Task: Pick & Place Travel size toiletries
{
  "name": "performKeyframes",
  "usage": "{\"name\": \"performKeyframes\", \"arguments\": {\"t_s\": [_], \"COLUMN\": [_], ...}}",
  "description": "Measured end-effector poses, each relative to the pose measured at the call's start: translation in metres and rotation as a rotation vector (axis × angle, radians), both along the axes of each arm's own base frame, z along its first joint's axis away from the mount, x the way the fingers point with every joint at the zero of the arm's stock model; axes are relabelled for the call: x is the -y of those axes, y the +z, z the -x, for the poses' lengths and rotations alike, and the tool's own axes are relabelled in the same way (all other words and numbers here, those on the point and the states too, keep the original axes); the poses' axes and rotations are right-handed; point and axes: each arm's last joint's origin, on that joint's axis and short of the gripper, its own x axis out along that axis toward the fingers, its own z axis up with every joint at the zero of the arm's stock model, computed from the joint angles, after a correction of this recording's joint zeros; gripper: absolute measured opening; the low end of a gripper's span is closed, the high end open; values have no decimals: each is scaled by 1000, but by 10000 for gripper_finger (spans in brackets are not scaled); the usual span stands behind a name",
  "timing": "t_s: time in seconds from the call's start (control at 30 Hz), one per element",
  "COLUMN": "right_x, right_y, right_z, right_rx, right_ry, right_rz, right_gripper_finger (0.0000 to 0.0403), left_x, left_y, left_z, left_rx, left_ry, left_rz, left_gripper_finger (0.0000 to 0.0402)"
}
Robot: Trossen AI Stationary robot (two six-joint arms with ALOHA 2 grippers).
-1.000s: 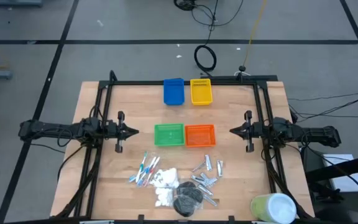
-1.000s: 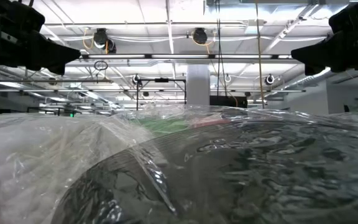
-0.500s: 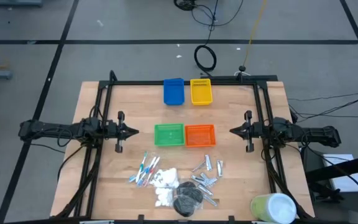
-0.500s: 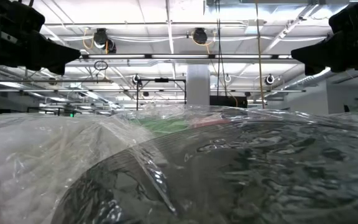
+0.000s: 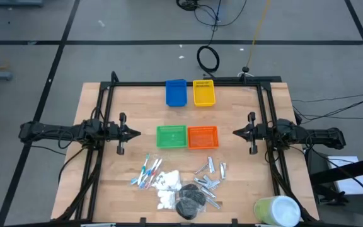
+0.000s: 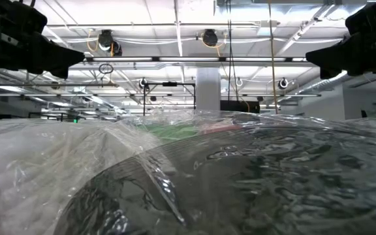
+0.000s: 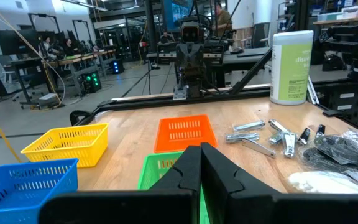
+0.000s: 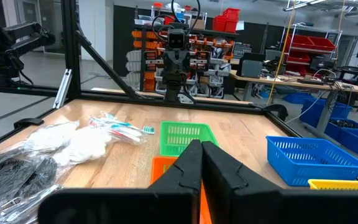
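The travel size toiletries lie in a loose group near the table's front edge. They are thin blue, red and white sticks, white puffy pads, a clear bag of black discs and silvery pieces. My left gripper hovers shut at the table's left, pointing level toward the middle. My right gripper mirrors it from the right, also shut. Both are well clear of the toiletries. The left wrist view shows the silvery pieces. The right wrist view shows the sticks and pads.
A green bin and an orange bin sit mid-table between the grippers. A blue bin and a yellow bin stand at the far edge. A large pale green-white cylinder stands at the front right corner. Crinkled clear plastic fills the low view.
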Motion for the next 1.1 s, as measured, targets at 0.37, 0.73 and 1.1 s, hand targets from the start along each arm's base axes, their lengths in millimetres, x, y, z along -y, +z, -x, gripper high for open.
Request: {"name": "performKeyframes", "arguments": {"t_s": [0.37, 0.73, 1.1], "right_x": [0, 0, 0], "right_y": [0, 4, 11], "right_z": [0, 0, 1], "right_rx": [0, 46, 115], "right_ry": [0, 13, 30], "right_rz": [0, -264, -346], "right_gripper_finger": [0, 0, 0], "left_x": [0, 0, 0], "left_y": [0, 0, 0], "left_z": [0, 0, 0], "left_rx": [0, 0, 0], "left_ry": [0, 0, 0], "left_rz": [0, 0, 0], "left_gripper_finger": [6, 5, 5]}}
